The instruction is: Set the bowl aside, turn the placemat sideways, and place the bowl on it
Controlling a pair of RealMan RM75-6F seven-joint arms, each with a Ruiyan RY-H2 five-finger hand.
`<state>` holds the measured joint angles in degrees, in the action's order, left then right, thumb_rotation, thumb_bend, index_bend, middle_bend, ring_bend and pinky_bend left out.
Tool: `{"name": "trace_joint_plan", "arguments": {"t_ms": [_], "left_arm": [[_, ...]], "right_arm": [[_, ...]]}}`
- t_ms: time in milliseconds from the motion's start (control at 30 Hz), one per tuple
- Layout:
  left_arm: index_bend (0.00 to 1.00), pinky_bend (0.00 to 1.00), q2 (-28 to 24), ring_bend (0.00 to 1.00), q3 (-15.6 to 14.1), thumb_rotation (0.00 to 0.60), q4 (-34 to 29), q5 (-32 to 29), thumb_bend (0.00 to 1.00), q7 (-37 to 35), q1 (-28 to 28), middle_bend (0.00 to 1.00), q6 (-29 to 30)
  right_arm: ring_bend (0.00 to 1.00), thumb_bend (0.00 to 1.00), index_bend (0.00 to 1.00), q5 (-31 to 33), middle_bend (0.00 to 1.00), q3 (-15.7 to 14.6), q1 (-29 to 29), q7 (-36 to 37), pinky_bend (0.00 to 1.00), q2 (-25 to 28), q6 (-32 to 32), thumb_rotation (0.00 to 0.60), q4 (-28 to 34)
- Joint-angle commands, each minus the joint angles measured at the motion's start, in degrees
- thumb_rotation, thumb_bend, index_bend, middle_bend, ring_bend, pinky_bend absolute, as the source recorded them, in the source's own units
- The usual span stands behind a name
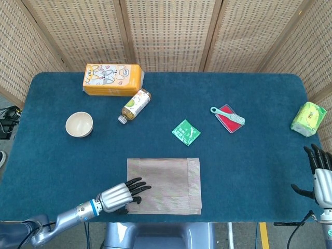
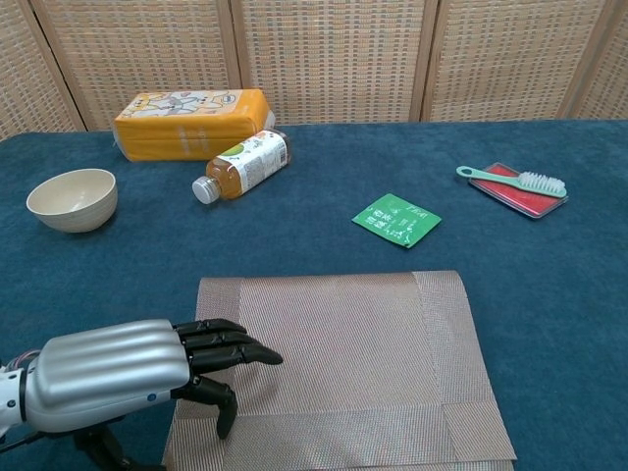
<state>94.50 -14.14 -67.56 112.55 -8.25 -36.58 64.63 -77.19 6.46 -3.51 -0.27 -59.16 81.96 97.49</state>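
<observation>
From the head view, my left hand (image 1: 122, 194) reaches in from the near left, its dark fingers stretched flat and slightly apart over the near-left corner of the placemat (image 1: 166, 184), holding nothing. The placemat lies near the table's front edge, on the blue tabletop (image 1: 249, 155). The bowl (image 1: 79, 124) sits upright well to the far left of the mat, clear of it. Beyond it lie an orange package (image 1: 113, 79) and a bottle (image 1: 135, 105) on its side. A green sachet (image 1: 185, 132) rests just beyond the mat, with a brush (image 1: 227, 114) across a red tray (image 1: 229, 121) further right and a green pack (image 1: 309, 119) at the far right edge. My right hand (image 1: 321, 179) stands at the near right, fingers up and spread, empty.

From the chest view, my left hand (image 2: 147, 371) has its fingertips (image 2: 250, 350) on the mat's left edge (image 2: 339, 363), thumb hooked downward. The bowl (image 2: 73, 199) stands far left, beside the orange package (image 2: 191, 123) and bottle (image 2: 242, 164). My right hand is out of frame here.
</observation>
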Motion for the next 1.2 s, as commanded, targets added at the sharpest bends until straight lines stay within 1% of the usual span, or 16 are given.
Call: {"name": "trace_joint_plan", "arguments": {"t_ms": [33,100,233,367,500,667,767,1033,1133,1200], "left_arm": [[0.40,0.00,0.10,0.00,0.05,0.600,-0.06,-0.26,0.30,-0.19,-0.16,0.00,0.07],[0.40,0.00,0.10,0.00,0.10,0.600,-0.22,-0.40,0.33,-0.36,-0.29,0.00,0.18],[0.40,0.00,0.28,0.00,0.20,0.600,-0.37,-0.70,0.41,0.02,-0.69,0.00,-0.32],[0.41,0.00,0.58,0.00,0.05,0.600,-0.54,-1.37,0.46,0.15,-1.08,0.00,-1.51],[0.44,0.00,0.67,0.00,-0.24,0.600,-0.74,-1.54,0.53,0.37,-1.16,0.00,-1.37],[0.47,0.00,0.69,0.00,-0.36,0.600,-0.88,-2.26,0.55,0.55,-1.42,0.00,-1.85],[0.51,0.00,0.93,0.00,-0.30,0.600,-0.76,-2.58,0.55,0.76,-1.37,0.00,-1.68],[0.75,0.00,1.60,0.00,0.18,0.600,-0.62,-3.67,0.62,-0.14,-1.43,0.00,-1.10],[0.79,0.00,1.58,0.00,0.53,0.600,-0.98,-4.18,0.62,-0.67,-1.52,0.00,-0.84],[0.79,0.00,1.44,0.00,1.42,0.600,-1.64,-4.88,0.62,-1.16,-1.70,0.00,-0.39]], "right_arm": [[0.00,0.00,0.00,-0.10,0.00,0.02,0.02,0.04,0.00,-0.04,0.12,0.600,-0.03],[0.00,0.00,0.00,-0.17,0.00,-0.01,0.00,0.04,0.00,-0.10,0.12,0.600,-0.07],[0.00,0.00,0.00,-0.31,0.00,-0.07,-0.03,-0.05,0.00,-0.15,0.08,0.600,-0.06],[0.00,0.00,0.00,-0.63,0.00,-0.11,0.18,-0.06,0.00,0.00,0.60,0.600,0.19],[0.00,0.00,0.00,-0.98,0.00,-0.17,0.31,0.16,0.00,0.15,0.90,0.600,0.41],[0.00,0.00,0.00,-1.65,0.00,-0.30,0.48,0.57,0.00,0.30,1.34,0.600,0.59],[0.00,0.00,0.00,-1.73,0.00,-0.30,0.51,0.75,0.00,0.34,1.40,0.600,0.58],[0.00,0.00,0.00,-1.87,0.00,-0.28,0.54,1.42,0.00,0.47,1.41,0.600,0.52],[0.00,0.00,0.00,-1.83,0.00,-0.24,0.54,1.76,0.00,0.55,1.34,0.600,0.43],[0.00,0.00,0.00,-1.86,0.00,-0.24,0.54,1.84,0.00,0.58,1.35,0.600,0.39]]}}
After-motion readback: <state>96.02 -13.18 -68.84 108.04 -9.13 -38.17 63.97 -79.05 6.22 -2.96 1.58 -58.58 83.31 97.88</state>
